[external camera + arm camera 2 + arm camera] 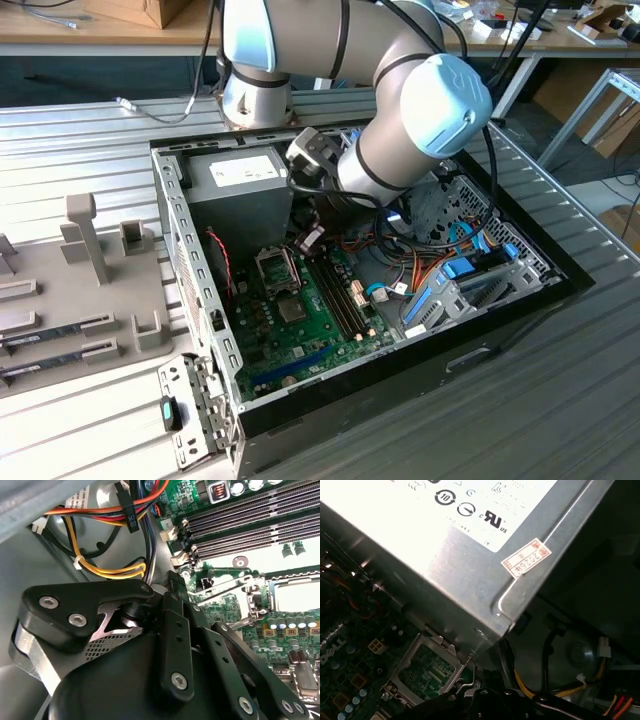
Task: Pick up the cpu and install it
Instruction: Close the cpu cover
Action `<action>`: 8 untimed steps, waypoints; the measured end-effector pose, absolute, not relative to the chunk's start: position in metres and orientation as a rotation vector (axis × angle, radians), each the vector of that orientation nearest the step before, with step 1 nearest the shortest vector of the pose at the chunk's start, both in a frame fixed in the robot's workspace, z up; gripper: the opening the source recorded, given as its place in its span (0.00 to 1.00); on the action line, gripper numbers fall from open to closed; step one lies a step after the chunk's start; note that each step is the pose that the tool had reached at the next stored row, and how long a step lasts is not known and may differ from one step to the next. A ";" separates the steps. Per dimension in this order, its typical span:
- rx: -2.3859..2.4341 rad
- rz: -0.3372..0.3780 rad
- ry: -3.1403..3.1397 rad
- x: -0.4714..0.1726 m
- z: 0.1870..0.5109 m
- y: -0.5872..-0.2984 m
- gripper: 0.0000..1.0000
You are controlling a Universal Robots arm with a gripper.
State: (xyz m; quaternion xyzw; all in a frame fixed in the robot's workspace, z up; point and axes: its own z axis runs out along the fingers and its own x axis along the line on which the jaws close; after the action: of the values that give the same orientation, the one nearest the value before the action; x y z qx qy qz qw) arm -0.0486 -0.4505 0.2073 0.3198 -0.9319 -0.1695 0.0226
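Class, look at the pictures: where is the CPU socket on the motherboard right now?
In the exterior view, the CPU socket sits on the green motherboard, just below the power-supply box and to the view's left of the memory slots.

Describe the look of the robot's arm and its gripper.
The arm has silvery-grey tubular links with pale blue rounded joint caps and black cables running along it. In the second wrist view the gripper is matte black, built of angular linkage bars fixed with silver hex screws, on a bare metal bracket with a perforated patch.
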 end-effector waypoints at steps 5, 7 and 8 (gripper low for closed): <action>0.993 -0.528 -2.886 -0.050 0.205 -0.449 0.11; 0.994 -0.528 -2.885 -0.050 0.203 -0.449 0.11; 0.995 -0.528 -2.885 -0.050 0.202 -0.448 0.11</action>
State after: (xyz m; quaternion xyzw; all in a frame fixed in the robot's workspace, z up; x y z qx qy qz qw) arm -0.0504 -0.4483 0.2020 0.3212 -0.9313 -0.1705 0.0225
